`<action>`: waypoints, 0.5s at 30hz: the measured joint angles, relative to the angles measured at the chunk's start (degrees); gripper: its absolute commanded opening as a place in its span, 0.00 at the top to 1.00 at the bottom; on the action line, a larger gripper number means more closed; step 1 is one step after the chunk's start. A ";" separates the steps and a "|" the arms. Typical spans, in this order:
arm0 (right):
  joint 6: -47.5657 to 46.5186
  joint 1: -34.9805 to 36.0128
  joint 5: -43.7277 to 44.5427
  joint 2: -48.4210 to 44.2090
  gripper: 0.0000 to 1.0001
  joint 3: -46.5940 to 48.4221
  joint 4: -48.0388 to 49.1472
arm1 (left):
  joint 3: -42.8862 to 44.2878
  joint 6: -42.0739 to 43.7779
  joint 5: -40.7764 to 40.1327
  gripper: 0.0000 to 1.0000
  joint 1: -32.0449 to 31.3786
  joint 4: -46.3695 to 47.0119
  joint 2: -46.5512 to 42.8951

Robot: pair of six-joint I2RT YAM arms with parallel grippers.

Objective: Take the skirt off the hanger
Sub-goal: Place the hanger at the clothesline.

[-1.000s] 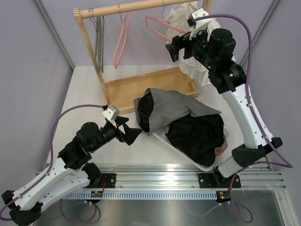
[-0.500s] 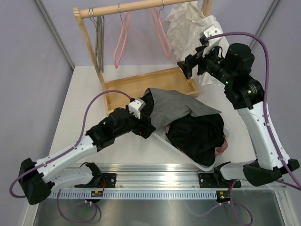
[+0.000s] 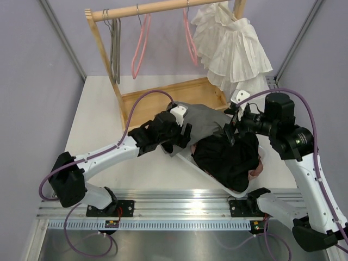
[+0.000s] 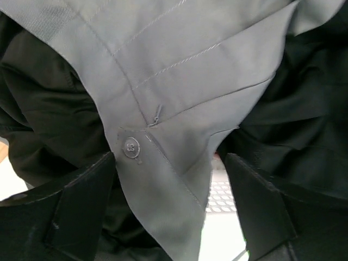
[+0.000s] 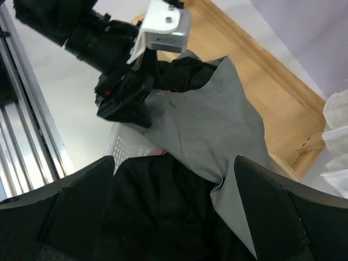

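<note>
A white ruffled skirt (image 3: pixel 231 46) hangs from the right end of the wooden rail (image 3: pixel 157 6); its hanger is hidden by the cloth. A grey garment (image 3: pixel 209 120) with a button (image 4: pixel 131 147) lies over black clothes (image 3: pixel 228 157) in a white basket (image 3: pixel 185 160). My left gripper (image 3: pixel 182 136) is open, its fingers either side of the grey garment's edge (image 4: pixel 169 163). Over the black clothes, near the skirt, my right gripper (image 3: pixel 229 133) is open and holds nothing (image 5: pixel 173 163).
Two pink hangers (image 3: pixel 140 49) (image 3: pixel 190 38) and grey hangers (image 3: pixel 115 49) hang bare on the rail. The rack's wooden base tray (image 3: pixel 147 100) lies behind the basket. The basket's mesh wall (image 5: pixel 122 149) shows under the left gripper.
My left arm has reached forward and right onto the grey garment, its jaws narrowing slightly. My right arm has come down from the white skirt to above the basket. The pink hanger swung back.
</note>
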 measured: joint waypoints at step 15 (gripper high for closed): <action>-5.62 -0.61 -2.14 -5.14 0.01 -6.45 -3.30 | 0.68 0.52 0.37 0.94 0.02 -2.86 2.03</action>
